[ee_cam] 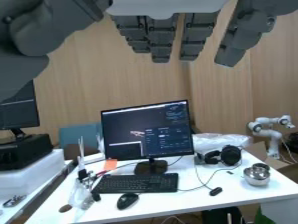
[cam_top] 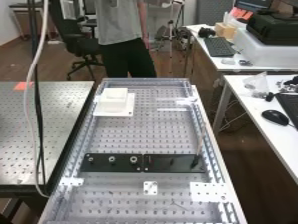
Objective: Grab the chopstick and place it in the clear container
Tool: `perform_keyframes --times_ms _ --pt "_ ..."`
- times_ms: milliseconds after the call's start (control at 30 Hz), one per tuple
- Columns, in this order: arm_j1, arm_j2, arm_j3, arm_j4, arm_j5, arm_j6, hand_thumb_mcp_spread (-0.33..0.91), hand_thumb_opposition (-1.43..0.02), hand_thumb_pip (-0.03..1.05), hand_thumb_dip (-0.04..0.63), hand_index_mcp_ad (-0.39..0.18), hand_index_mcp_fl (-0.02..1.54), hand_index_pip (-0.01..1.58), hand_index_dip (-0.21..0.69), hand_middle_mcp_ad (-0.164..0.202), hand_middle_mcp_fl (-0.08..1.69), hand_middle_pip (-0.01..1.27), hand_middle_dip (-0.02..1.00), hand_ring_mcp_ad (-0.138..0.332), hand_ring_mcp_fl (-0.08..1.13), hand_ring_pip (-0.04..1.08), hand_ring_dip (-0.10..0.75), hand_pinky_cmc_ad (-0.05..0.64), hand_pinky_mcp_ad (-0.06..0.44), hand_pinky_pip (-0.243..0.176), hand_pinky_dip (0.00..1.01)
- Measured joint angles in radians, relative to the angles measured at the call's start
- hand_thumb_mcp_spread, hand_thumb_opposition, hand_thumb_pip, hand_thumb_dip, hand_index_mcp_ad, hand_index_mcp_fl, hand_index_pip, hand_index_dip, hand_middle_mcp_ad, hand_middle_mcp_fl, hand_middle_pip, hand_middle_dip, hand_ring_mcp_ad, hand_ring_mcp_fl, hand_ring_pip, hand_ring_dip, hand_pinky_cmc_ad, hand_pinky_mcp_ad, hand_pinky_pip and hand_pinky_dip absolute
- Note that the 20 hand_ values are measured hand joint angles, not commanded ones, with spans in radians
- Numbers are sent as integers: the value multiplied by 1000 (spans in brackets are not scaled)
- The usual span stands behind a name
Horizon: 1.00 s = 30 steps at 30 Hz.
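In the high view, looking along a perforated metal bench [cam_top: 133,137] framed by pale rails, with a second perforated table [cam_top: 50,125] at nine o'clock and a white desk [cam_top: 256,120] at three o'clock. Can see an orange patch [cam_top: 23,86] on the second table, between nine and ten o'clock, and a mouse [cam_top: 275,117] at three o'clock on the desk. Can find the chopstick [cam_top: 200,141] near four o'clock, close to the bench's side rail, with its lower end at a small dark holder [cam_top: 195,161] on the black plate [cam_top: 169,163], and its upper end pointing towards one o'clock. Can follow the plate across six o'clock and count three round knobs [cam_top: 112,159] on its seven o'clock part. See a white block [cam_top: 115,99] on a white base [cam_top: 126,111] at ten o'clock, and a white perforated plate [cam_top: 209,192] at five o'clock. In the wrist view, see the hand [ee_cam: 160,42] spread wide, fingers straight and apart, against a wooden wall [ee_cam: 106,65]. Can make out a lit monitor [ee_cam: 146,132] on a white desk, with a keyboard [ee_cam: 136,183] before it, its key lettering too small to read, and headphones [ee_cam: 226,155] and a metal pot [ee_cam: 257,174] to one side.
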Motion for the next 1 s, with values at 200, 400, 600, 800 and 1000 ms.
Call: perform_keyframes --times_ms 200,400,600,800,1000 --pt "-4 -5 -19 16 1 21 96 -600 195 5 63 0 52 19 73 19 105 24 115 12 70 0 316 227 -94 187" --pt "-10 -14 -62 59 13 69 98 -600 195 5 63 0 52 19 73 19 105 24 113 12 73 0 325 234 -94 192" --pt "-28 -36 -128 169 17 166 105 -614 227 3 63 0 52 19 77 19 105 24 129 12 70 0 333 234 -96 199" --pt "-61 -86 -198 318 18 354 166 -632 300 7 61 0 52 35 77 17 105 28 129 14 70 0 332 232 -106 215" --pt "-89 -163 -276 525 79 566 220 -663 368 7 26 37 63 122 79 54 122 65 124 12 70 0 323 234 -115 227"
